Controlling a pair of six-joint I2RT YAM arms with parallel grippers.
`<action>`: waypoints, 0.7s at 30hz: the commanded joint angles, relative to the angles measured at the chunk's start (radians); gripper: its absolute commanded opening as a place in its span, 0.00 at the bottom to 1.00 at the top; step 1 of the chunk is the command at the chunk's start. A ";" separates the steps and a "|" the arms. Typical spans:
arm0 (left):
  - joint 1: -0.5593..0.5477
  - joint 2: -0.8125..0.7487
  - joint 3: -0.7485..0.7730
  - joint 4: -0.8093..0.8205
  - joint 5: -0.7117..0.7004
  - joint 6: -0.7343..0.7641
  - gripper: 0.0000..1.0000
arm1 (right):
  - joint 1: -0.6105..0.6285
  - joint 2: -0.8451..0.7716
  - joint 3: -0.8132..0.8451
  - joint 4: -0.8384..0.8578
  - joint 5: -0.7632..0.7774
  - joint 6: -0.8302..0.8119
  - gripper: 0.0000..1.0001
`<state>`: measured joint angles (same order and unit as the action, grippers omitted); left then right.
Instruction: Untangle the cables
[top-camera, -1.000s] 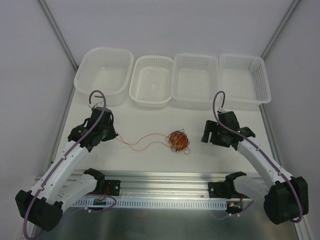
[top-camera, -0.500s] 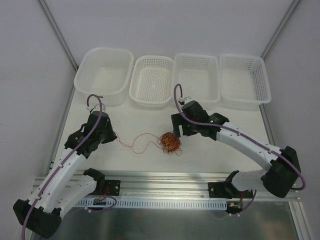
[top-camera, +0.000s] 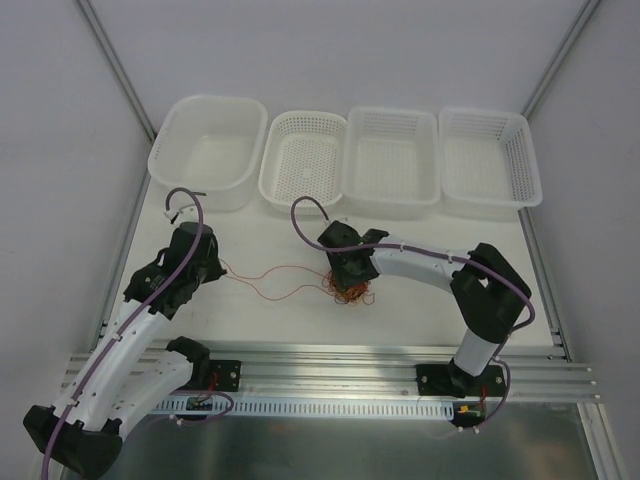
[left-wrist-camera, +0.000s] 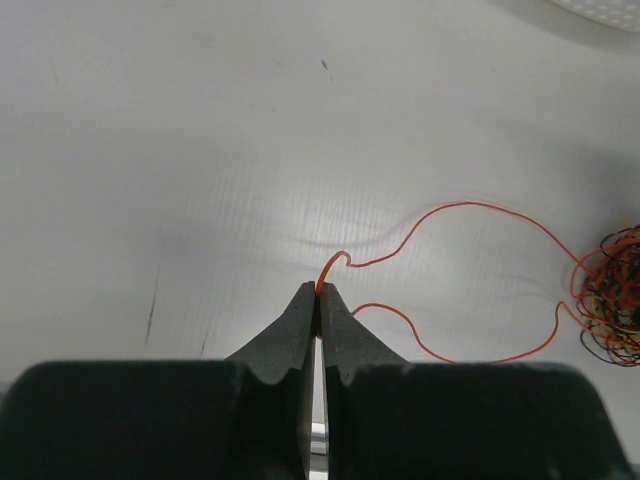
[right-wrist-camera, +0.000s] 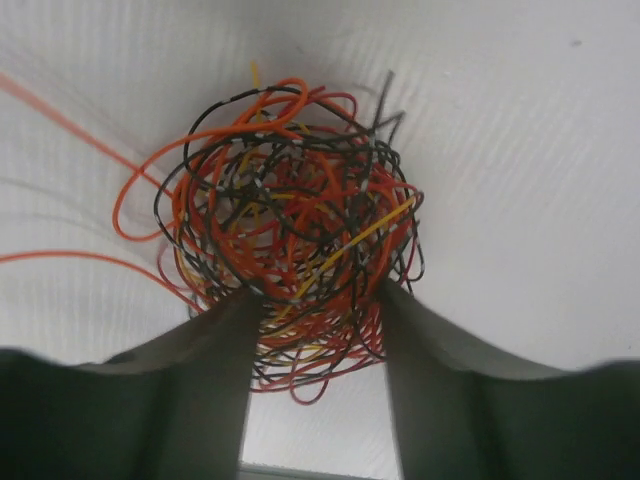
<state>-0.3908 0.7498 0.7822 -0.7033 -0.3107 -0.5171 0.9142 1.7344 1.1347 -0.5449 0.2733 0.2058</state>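
Observation:
The cables are a small ball of thin red, orange, black and yellow wires (top-camera: 353, 293) at the table's middle. It fills the right wrist view (right-wrist-camera: 290, 200) and shows at the right edge of the left wrist view (left-wrist-camera: 612, 295). Two loose orange strands run left from it. My left gripper (top-camera: 212, 268) is shut on those strands' ends (left-wrist-camera: 480, 210), pinched at the fingertips (left-wrist-camera: 320, 292). My right gripper (top-camera: 348, 280) is open and sits over the tangle. Its two fingers (right-wrist-camera: 225, 345) straddle the ball's lower part, and wires fill the gap (right-wrist-camera: 318, 310).
At the back stand a white tub (top-camera: 170, 160) and three white mesh baskets (top-camera: 275, 175), (top-camera: 352, 150), (top-camera: 528, 165) in a row. A metal rail (top-camera: 330, 360) runs along the near table edge. Grey walls close in on both sides.
My right arm swung left from the table's right side onto the tangle, and the ball shifted a little left. My left gripper drew slightly left, still holding the strands.

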 joint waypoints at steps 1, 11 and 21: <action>0.010 0.009 0.081 -0.056 -0.135 0.045 0.00 | -0.017 -0.050 -0.028 -0.056 0.140 0.011 0.47; 0.137 0.052 0.209 -0.134 -0.340 0.120 0.00 | -0.351 -0.346 -0.213 -0.081 0.172 -0.046 0.01; 0.336 0.108 0.304 -0.128 -0.320 0.195 0.00 | -0.716 -0.627 -0.107 -0.200 0.052 -0.126 0.01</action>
<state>-0.0685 0.8421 1.0386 -0.8211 -0.6144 -0.3656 0.2256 1.1553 0.9463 -0.6861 0.3725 0.1276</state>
